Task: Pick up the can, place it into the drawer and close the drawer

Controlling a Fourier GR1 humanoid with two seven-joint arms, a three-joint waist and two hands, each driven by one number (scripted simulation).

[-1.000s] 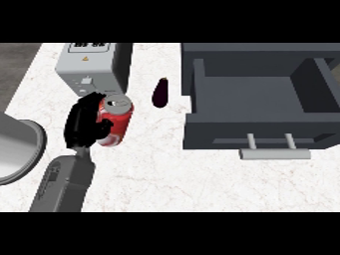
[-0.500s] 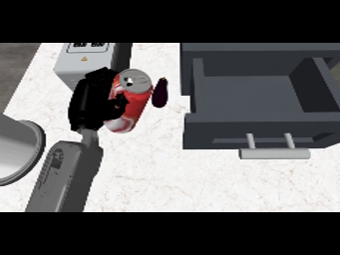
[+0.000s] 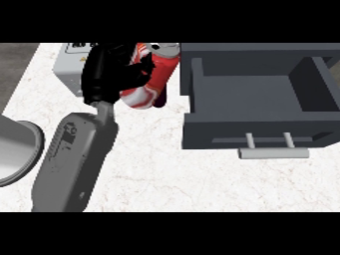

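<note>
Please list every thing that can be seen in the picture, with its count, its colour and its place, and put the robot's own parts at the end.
can: one, red and white with a silver top, held up left of the drawer
drawer: one, dark grey, open, at the right, with a pale grey handle at its front
box: one, light grey, at the far left of the counter, partly behind the hand
dark purple thing: one, just under the can; too hidden to name
round vessel: one, grey, lying at the left edge
counter: one, white marble
left hand: one, black, on a grey forearm, curled round the can
right hand: not in view
</note>
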